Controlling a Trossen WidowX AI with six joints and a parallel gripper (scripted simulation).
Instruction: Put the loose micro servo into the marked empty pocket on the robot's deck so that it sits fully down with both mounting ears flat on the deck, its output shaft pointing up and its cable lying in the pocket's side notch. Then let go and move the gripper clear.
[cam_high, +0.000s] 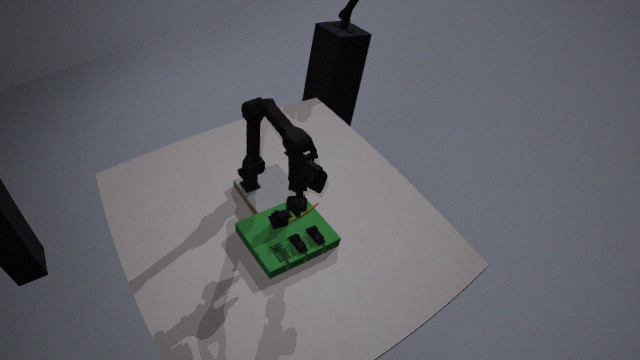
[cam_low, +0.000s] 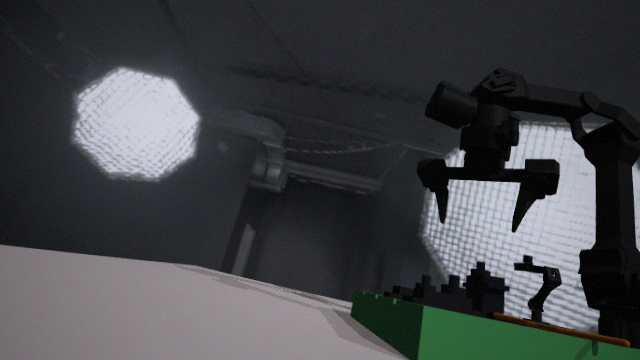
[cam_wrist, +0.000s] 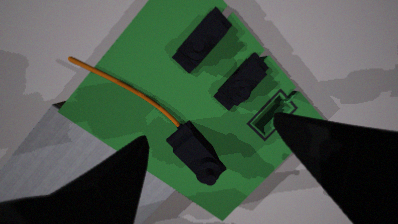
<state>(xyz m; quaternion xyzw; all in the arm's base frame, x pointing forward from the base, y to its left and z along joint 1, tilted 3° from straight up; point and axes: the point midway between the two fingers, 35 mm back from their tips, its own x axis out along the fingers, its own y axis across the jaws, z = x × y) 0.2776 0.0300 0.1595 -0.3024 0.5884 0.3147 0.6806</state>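
Approach to the loose servo, before grasping. The gripper (cam_high: 297, 206) (cam_low: 478, 227) (cam_wrist: 211, 130) hangs above the deck (cam_high: 260, 246) (cam_low: 470, 332) (cam_wrist: 145, 45), its fingers wide apart with nothing between them. The loose servo (cam_high: 279, 218) (cam_low: 486, 295) (cam_wrist: 196, 152) rests on top of the deck, outside the pocket; its orange cable (cam_high: 307, 211) (cam_low: 560, 331) (cam_wrist: 122, 86) runs away from one end and reaches past the deck's edge. The marked pocket (cam_high: 279, 252) (cam_wrist: 272, 115) is unfilled, with a dark outline around it and a side notch (cam_wrist: 292, 96) at one end. Beside it sit two seated servos, the nearer (cam_high: 298, 243) (cam_wrist: 241, 81) and the farther (cam_high: 315, 234) (cam_wrist: 202, 40), lengthwise in line with the pocket, whereas the loose servo lies turned across that direction. In the wrist view the loose servo appears between the two fingertips, lower in depth than they are. The step in hand is judged to be lining up for the pick; lifting, turning and seating remain to be done. The next move calls for centring the fingers over the servo's body, matching their closing direction to its long sides, then lowering and closing without pinching the cable. A skewed grip would probably twist the body and make the later alignment of ears and cable with pocket and notch harder.
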